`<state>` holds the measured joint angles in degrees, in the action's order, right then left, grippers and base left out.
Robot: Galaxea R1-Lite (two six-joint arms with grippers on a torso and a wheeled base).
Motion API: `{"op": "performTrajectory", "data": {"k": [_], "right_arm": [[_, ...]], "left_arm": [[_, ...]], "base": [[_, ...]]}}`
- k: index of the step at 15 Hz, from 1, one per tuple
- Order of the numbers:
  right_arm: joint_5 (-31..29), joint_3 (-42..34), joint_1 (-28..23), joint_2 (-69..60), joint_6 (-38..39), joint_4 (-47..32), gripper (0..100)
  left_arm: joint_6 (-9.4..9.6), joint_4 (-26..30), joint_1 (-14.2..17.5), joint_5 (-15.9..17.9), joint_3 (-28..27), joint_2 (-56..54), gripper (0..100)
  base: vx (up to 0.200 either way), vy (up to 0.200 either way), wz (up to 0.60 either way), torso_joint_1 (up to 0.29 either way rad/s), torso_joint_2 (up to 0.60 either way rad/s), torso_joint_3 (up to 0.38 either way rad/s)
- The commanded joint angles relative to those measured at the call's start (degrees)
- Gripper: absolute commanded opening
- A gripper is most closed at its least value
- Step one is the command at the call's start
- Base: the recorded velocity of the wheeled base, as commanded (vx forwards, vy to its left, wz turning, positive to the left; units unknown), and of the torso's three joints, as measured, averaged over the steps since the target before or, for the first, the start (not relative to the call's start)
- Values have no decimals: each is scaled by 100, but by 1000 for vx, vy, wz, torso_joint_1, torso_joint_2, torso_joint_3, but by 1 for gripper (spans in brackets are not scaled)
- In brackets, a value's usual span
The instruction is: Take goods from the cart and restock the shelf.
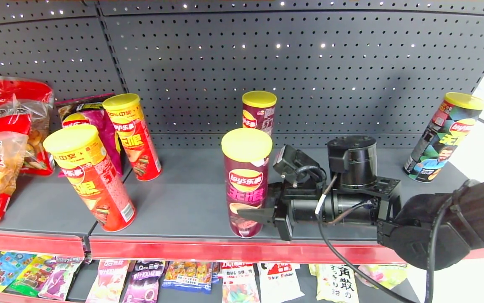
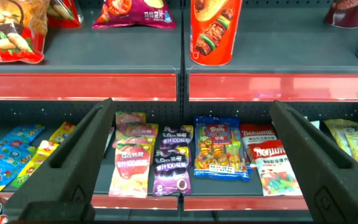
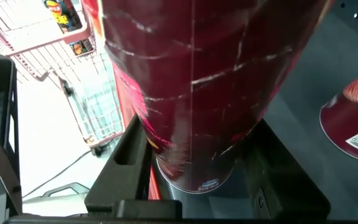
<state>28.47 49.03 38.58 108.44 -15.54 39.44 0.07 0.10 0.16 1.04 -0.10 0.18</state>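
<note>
Centre of the head view: maroon chip canister [image 1: 246, 181] with a yellow lid, upright at the front of the grey shelf [image 1: 183, 198], clamped low down between the fingers of the right gripper [image 1: 251, 213], arm at lower right. Behind it, a second maroon canister [image 1: 259, 111]; two red canisters [image 1: 92, 181] at left, a dark canister [image 1: 443, 136] at far right. Left gripper [image 2: 191, 180] with fingers wide apart, facing snack packets [image 2: 172, 162] on a lower shelf.

Maroon yellow-lidded chip can [image 1: 246, 185] upright at shelf [image 1: 183, 198] front, gripped by right tool [image 3: 197, 168].
</note>
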Motion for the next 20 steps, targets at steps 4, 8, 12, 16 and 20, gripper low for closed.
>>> {"op": "performTrajectory", "data": {"k": [4,8,12,16,20], "right_arm": [[71,-34,26,11,-142,-15,0],[80,-51,18,29,-133,-24,0],[71,-8,18,46,-98,-24,100],[19,-69,-18,-95,139,-24,100],[-271,-526,-18,-604,552,-15,100]], "left_arm": [[1,-1,2,2,1,17,100],[1,-1,2,2,1,8,100],[1,-1,2,2,1,8,100],[1,-1,2,2,1,8,100],[1,-1,2,2,1,8,100]], "base": [[0,0,0,0,0,0],[0,0,0,0,0,0],[0,0,0,0,0,0],[0,0,0,0,0,0],[0,0,0,0,0,0]]}}
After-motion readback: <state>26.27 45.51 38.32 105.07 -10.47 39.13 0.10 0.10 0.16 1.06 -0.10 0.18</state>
